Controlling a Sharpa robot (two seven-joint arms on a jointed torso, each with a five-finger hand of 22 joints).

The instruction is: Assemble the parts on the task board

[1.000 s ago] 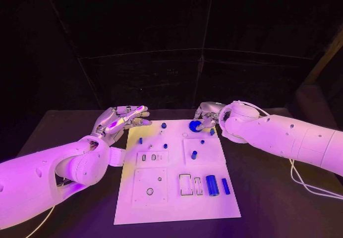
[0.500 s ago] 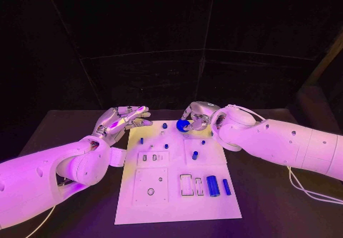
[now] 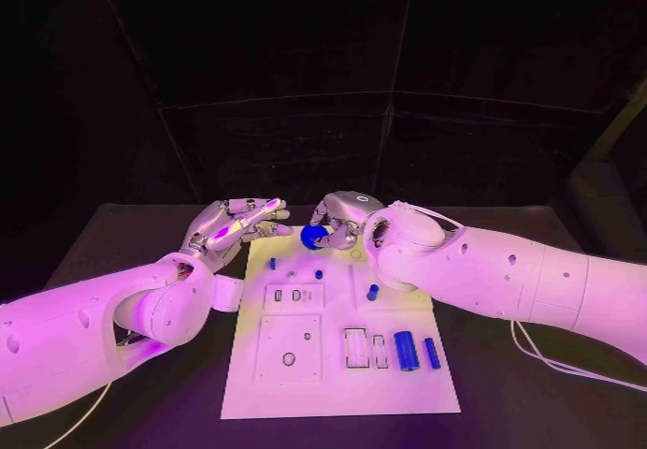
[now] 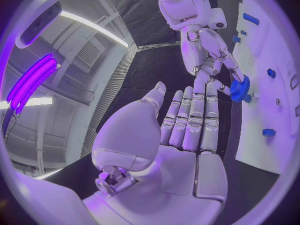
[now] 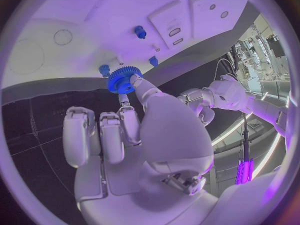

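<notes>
The right silver hand [image 3: 340,217] reaches over the far left part of the white rectangular task board [image 3: 337,379], pinching 1 small blue toothed gear [image 3: 316,236] in its fingertips. The left silver hand [image 3: 237,223] hovers beside the board's far left edge, flat, fingers together, holding nothing. 2 blue cylinders [image 3: 402,351] lie near the board's right edge.

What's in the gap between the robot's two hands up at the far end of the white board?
The blue gear, pinched by the right hand, sits there above the task board. Beyond it toward the left hand the head view shows only bare board.
</notes>
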